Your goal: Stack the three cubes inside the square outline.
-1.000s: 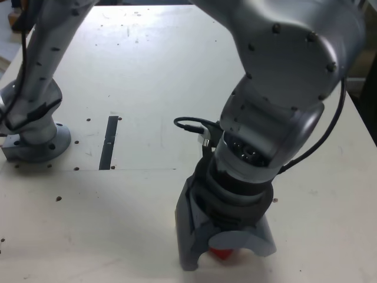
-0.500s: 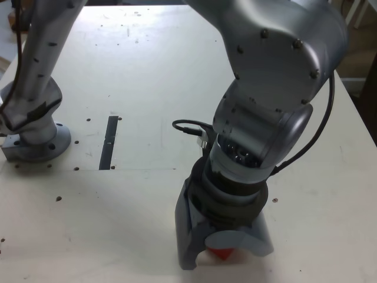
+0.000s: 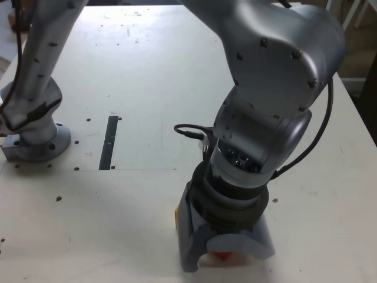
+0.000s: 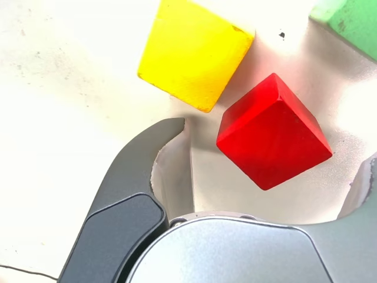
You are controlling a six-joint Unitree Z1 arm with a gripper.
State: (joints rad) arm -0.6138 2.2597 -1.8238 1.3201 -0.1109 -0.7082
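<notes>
Red cube (image 4: 272, 140) lies on the pale table (image 3: 147, 59), inside the spread of the gripper (image 4: 277, 177), whose jaws stand wide apart and grip nothing. In the wrist view one dark curved finger (image 4: 147, 153) sits at roughly 9 o'clock of the red cube, a clear gap between them; the opposite finger shows only as a sliver at the frame edge, at about 4 o'clock. Yellow cube (image 4: 193, 52) rests near the red cube's 11 o'clock (the two appear just apart, contact not confirmed), just beyond the dark fingertip. Green cube (image 4: 350, 20) is partly cut off by the frame, at about 1 o'clock of the red one.

In the exterior view the gripper (image 3: 227, 259) points down at the near table edge; only a patch of the red cube (image 3: 221, 256) shows beneath it, and a yellow sliver (image 3: 177, 213) at its 10 o'clock. A narrow black strip (image 3: 109, 141) lies well apart, toward 10 o'clock.
</notes>
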